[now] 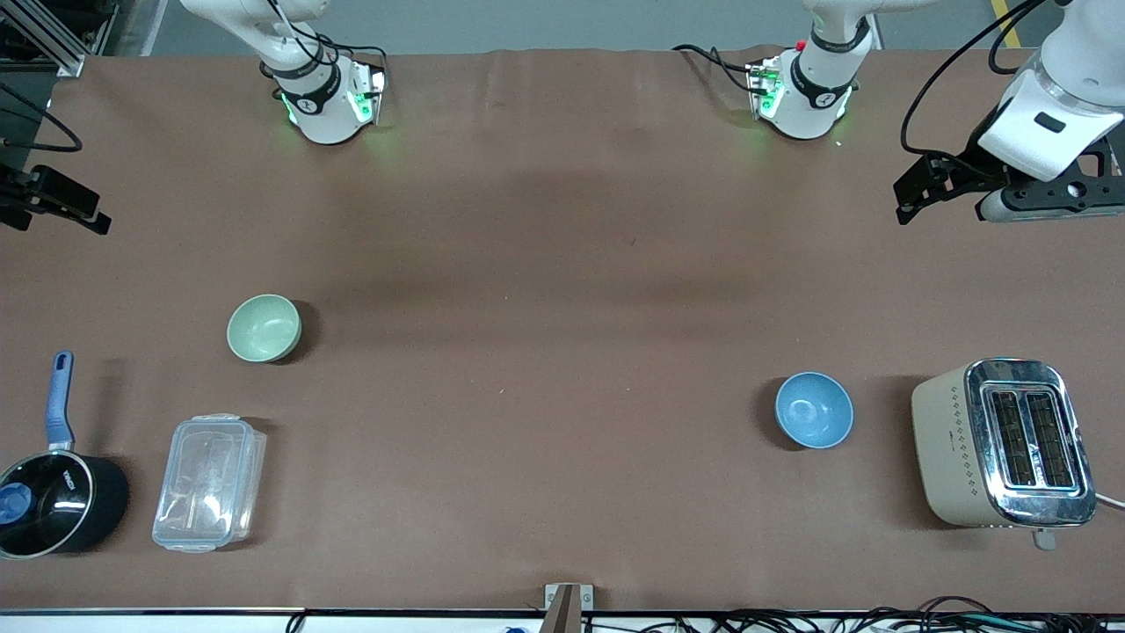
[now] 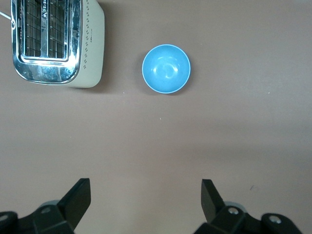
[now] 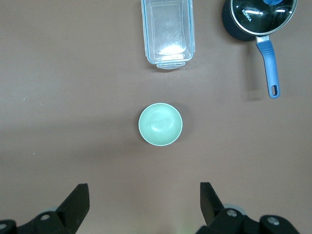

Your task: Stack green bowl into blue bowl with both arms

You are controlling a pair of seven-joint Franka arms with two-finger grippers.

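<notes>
The green bowl (image 1: 264, 327) stands upright and empty on the brown table toward the right arm's end; it also shows in the right wrist view (image 3: 160, 124). The blue bowl (image 1: 814, 410) stands upright and empty toward the left arm's end, nearer the front camera; it also shows in the left wrist view (image 2: 166, 68). My left gripper (image 1: 933, 200) (image 2: 146, 191) is open and empty, high over bare table near its end. My right gripper (image 1: 54, 211) (image 3: 145, 192) is open and empty, high over bare table near its end. Neither touches a bowl.
A beige and chrome toaster (image 1: 1002, 444) (image 2: 57, 41) stands beside the blue bowl at the left arm's end. A clear plastic container (image 1: 209, 482) (image 3: 167, 33) and a black saucepan with a blue handle (image 1: 53, 501) (image 3: 258, 18) lie nearer the front camera than the green bowl.
</notes>
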